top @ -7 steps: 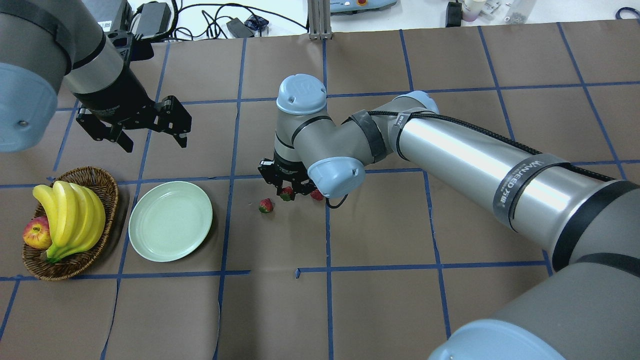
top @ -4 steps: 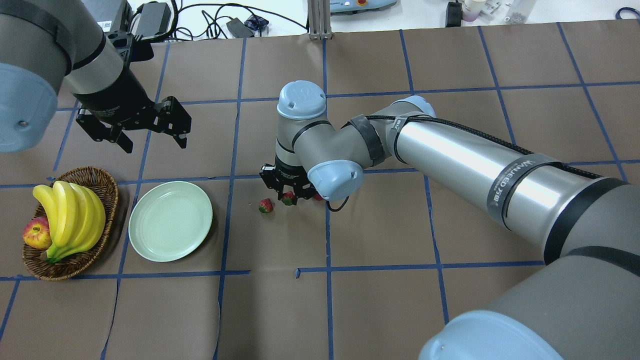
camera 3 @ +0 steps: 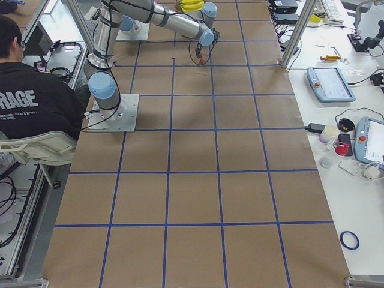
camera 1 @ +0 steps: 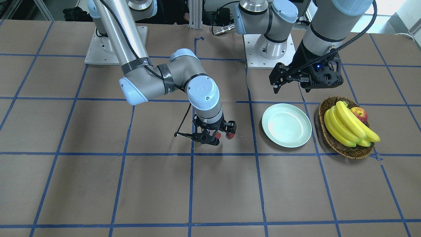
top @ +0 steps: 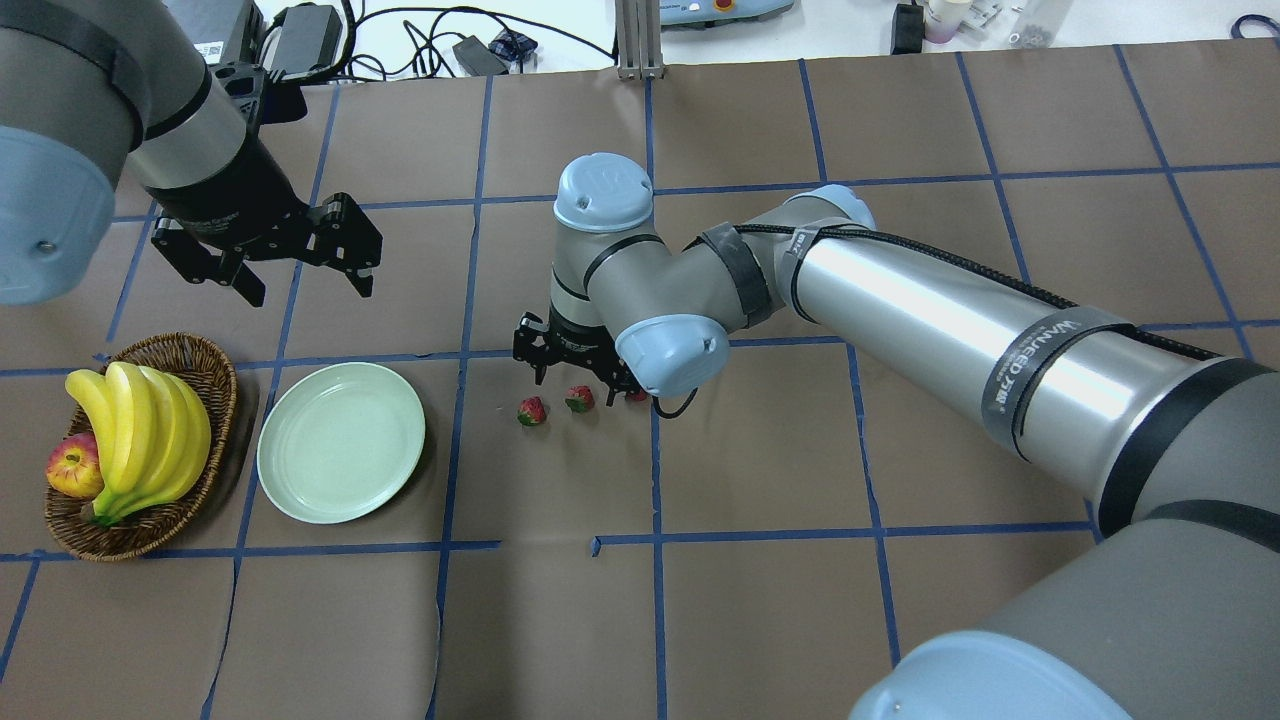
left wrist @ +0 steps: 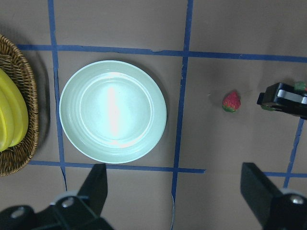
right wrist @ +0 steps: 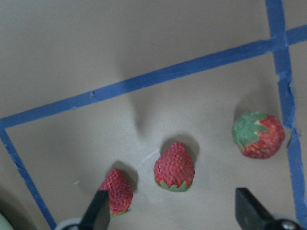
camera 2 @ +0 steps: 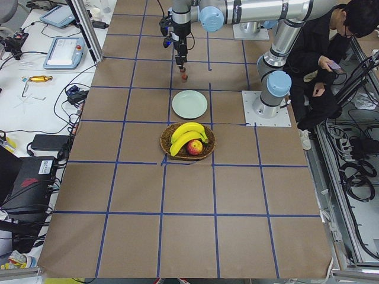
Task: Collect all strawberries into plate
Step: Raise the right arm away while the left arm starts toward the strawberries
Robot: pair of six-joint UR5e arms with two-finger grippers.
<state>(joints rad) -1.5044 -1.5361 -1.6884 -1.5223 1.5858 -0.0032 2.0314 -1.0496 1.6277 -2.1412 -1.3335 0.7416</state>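
In the front-facing view, the right gripper (camera 1: 213, 134) is hanging low over the counter (camera 1: 158, 184), well apart from the empty plate (camera 1: 286, 129). In the overhead view, the three strawberries (top: 532, 411) are lying in a row on the counter right of the plate, while the left gripper (top: 310, 288) is hovering open and empty. In the right wrist view, the fingers (right wrist: 98, 211) are spreading wide, holding nothing, with the middle strawberry (right wrist: 174, 166) between them. You are likely handling light, soft, easily bruised fruit, so be pinching gently across the broad shoulders, not the tip.
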